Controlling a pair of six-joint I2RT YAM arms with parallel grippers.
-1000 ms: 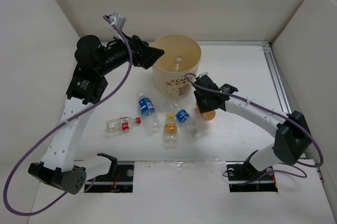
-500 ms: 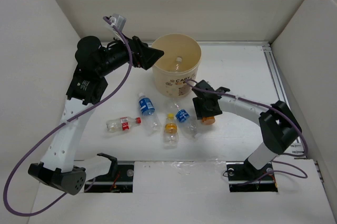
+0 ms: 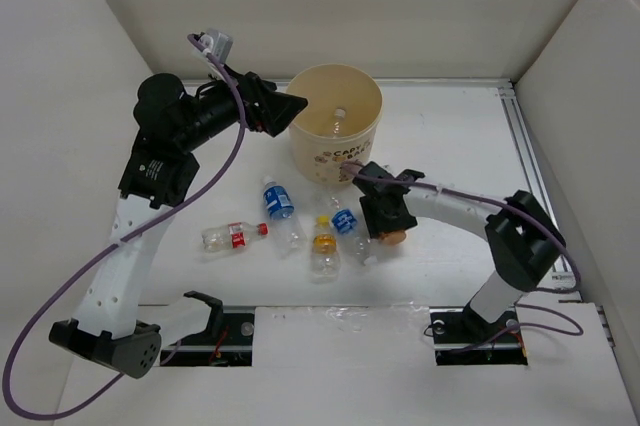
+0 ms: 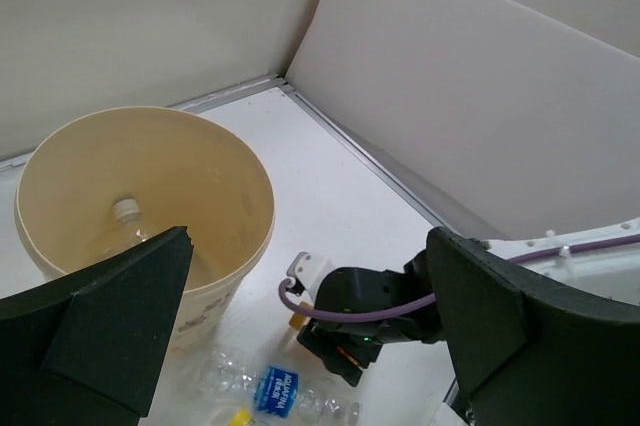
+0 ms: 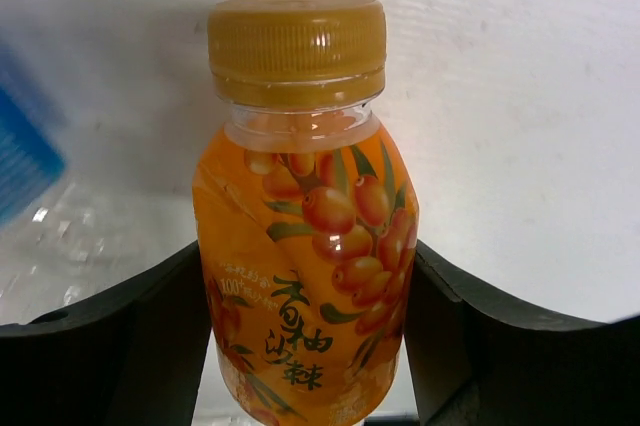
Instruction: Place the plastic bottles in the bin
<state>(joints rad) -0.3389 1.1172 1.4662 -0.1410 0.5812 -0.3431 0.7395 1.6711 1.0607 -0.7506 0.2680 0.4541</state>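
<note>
Bottles lie in a small bunch on the white table, in front of the bin, and one more is down inside it.

Look at your right gripper first. It is low over the table at the right end of the bunch, just in front of the bin. The orange bottle lies on the table right between its two fingers. The bottle's brownish-yellow cap points away from the wrist. One finger sits against each side of the bottle. The fingers have closed on it and are gripping it.

Just left of it lies the small blue-label bottle, very near the gripper. Next comes the yellow-cap bottle, then the bigger blue-label bottle. The red-label bottle lies farthest left, a bit apart from the rest.

Your left gripper is up high beside the bin's left rim, well apart from the bottles on the table. Its fingers are spread wide and hold nothing. From its wrist camera you look down into the bin, where the clear bottle with a white cap rests on the bottom.
</note>
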